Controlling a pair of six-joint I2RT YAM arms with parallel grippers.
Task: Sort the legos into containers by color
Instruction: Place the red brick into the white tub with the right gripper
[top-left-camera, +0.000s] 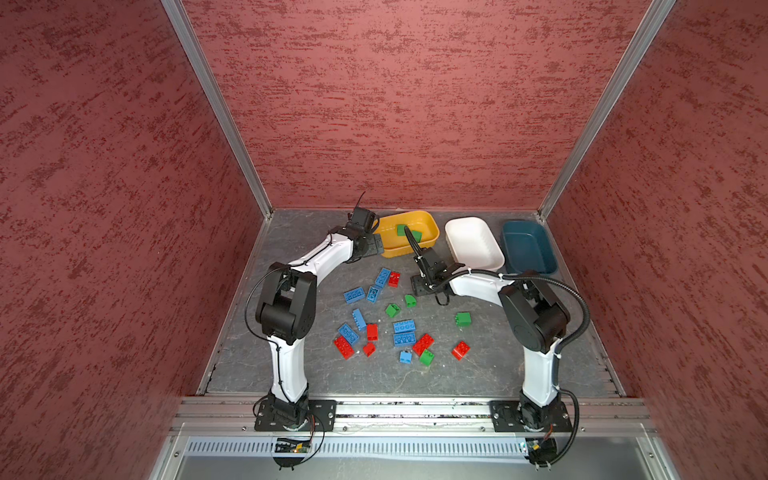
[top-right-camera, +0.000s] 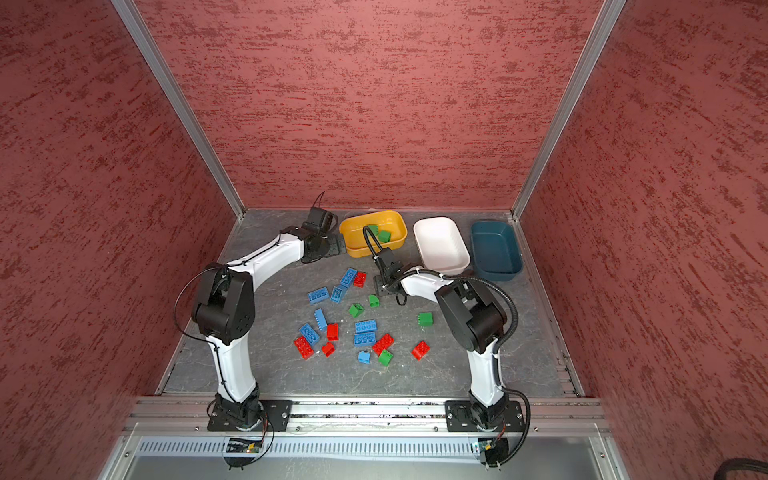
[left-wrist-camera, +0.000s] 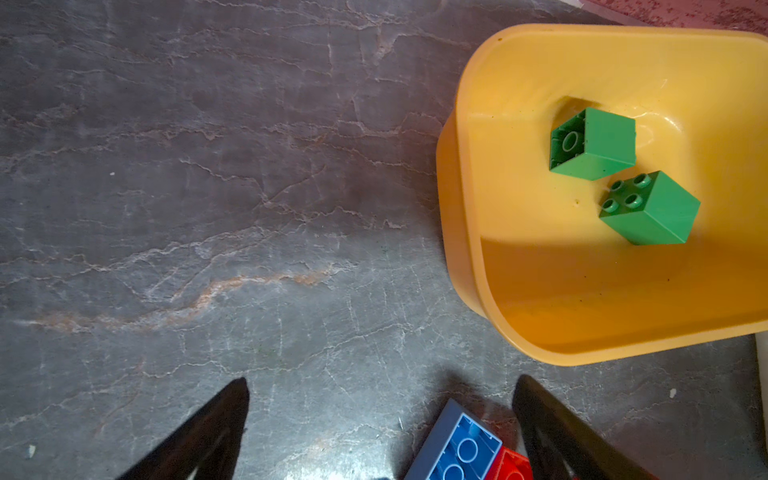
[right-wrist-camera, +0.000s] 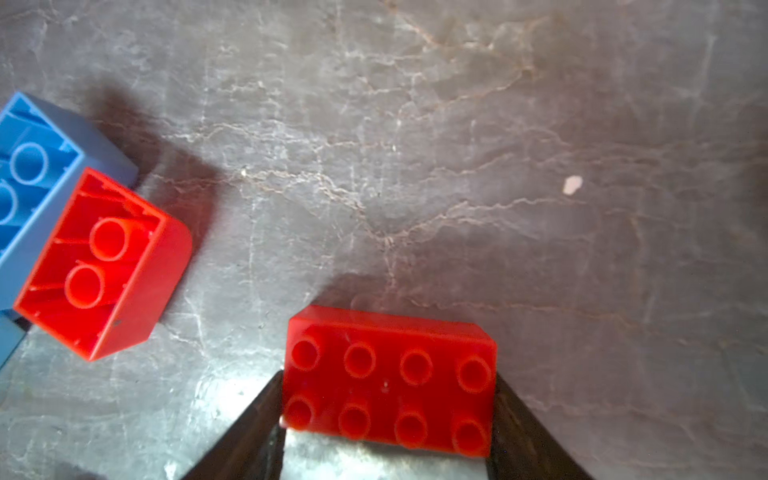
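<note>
While the right gripper (right-wrist-camera: 388, 380) has its jaws pressed against both short ends of a red oblong lego (right-wrist-camera: 390, 399), which shows eight studs facing up, the left gripper (left-wrist-camera: 382, 380) stands spread wide with nothing in it, just beside the yellow-orange tub (top-left-camera: 395, 250). Whether the held lego rests on the worktop (right-wrist-camera: 457, 145) I cannot tell. Near it a short red lego (right-wrist-camera: 104, 266) lies hollow side up, touching a blue lego (right-wrist-camera: 37, 166). Between the arms, six loose red legos (top-left-camera: 460, 350), eight blue legos (top-left-camera: 404, 332) and four green legos (top-left-camera: 462, 319) lie scattered on the worktop. Two near-cubic green bricks (left-wrist-camera: 594, 143) lie in the yellow-orange tub, one showing its hollow underside. Three tubs stand in a row at the far edge: yellow-orange, then the white tub (top-left-camera: 473, 249), then the dark teal tub (top-left-camera: 528, 249).
</note>
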